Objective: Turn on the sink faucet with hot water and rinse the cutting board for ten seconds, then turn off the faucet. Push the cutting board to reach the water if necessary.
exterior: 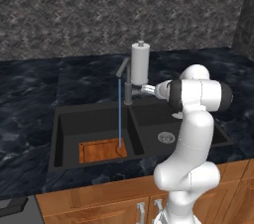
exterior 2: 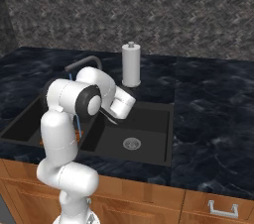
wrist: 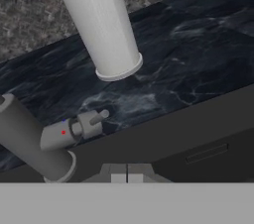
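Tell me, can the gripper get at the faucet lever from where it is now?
Probably yes. The shut gripper sits close to the lever on the faucet, with open space between them. The dispenser stands behind on the counter, off the path.

Sink [exterior: 64, 134] sits in counter [exterior: 30, 99]. Cutting board [exterior: 99, 149] lies in left basin, water [exterior: 119, 111] landing on its right end. Faucet [exterior: 128, 89] stands behind the divider, dispenser [exterior: 140, 63] just behind-right of it. Drain [exterior: 166, 137] in right basin. Pincer [wrist: 127, 174] near faucet lever [wrist: 92, 121].
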Tool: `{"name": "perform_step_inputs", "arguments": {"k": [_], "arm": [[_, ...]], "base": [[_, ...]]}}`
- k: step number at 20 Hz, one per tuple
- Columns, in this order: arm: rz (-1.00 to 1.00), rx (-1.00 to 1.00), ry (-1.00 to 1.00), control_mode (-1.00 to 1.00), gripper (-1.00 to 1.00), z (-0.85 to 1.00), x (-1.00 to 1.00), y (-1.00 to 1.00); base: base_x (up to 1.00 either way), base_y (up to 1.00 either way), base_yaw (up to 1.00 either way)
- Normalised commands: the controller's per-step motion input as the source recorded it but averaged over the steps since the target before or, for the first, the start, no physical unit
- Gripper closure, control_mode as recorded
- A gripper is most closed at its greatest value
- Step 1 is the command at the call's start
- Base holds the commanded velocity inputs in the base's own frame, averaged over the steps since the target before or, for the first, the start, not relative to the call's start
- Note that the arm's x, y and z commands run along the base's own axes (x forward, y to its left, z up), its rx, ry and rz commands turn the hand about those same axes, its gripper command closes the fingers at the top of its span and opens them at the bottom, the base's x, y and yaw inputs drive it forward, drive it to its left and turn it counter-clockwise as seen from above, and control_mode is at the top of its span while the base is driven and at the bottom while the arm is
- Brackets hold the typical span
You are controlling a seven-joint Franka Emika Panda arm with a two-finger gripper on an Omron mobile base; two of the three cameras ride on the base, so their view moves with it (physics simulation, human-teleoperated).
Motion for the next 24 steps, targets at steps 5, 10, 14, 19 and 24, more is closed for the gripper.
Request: {"name": "perform_step_inputs", "arguments": {"k": [5, 10, 14, 19, 24], "arm": [[0.0, 0.0, 0.0, -1.0, 1.0, 0.0, 0.0, 0.0], [0.0, 0.0, 0.0, -1.0, 1.0, 0.0, 0.0, -0.02], [0.06, 0.0, 0.0, -1.0, 1.0, 0.0, 0.0, -0.09], [0.05, 0.0, 0.0, -1.0, 1.0, 0.0, 0.0, -0.02], [0.01, 0.0, 0.0, -1.0, 1.0, 0.0, 0.0, 0.0]], "base": [[0.0, 0.0, 0.0], [0.0, 0.0, 0.0], [0.0, 0.0, 0.0], [0.0, 0.0, 0.0], [0.0, 0.0, 0.0]]}}
